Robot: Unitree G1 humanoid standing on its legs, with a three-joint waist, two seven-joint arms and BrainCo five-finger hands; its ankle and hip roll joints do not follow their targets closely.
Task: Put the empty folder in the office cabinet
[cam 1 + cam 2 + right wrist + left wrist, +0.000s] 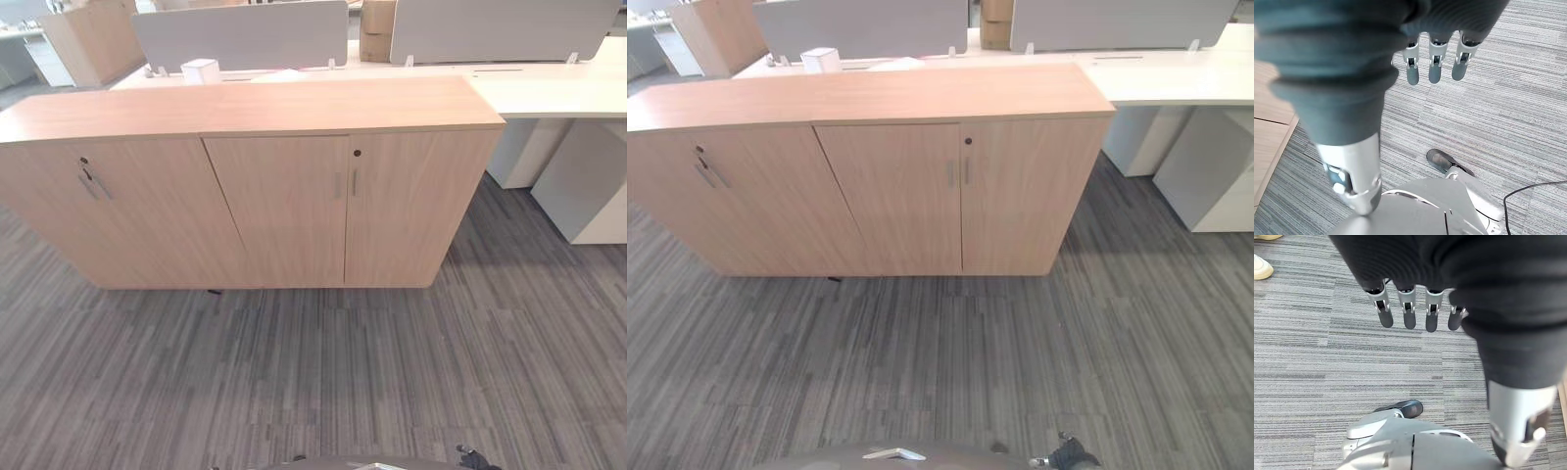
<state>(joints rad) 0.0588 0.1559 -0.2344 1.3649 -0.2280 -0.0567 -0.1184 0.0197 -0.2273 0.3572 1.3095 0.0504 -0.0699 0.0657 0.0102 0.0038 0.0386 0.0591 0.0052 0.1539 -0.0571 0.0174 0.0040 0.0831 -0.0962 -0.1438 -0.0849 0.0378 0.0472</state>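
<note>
- Grey striped carpet floor (323,382) carries the wooden office cabinet (255,186) at 12 o'clock (all doors closed).
- White desk (549,88) stands at 2 o'clock, with a small white box (201,70) at 11 o'clock.

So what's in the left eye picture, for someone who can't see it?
A long, low wooden office cabinet stands on grey striped carpet, its four doors all closed. Behind it are white desks with grey divider screens, a small white box and a cardboard box.
</note>
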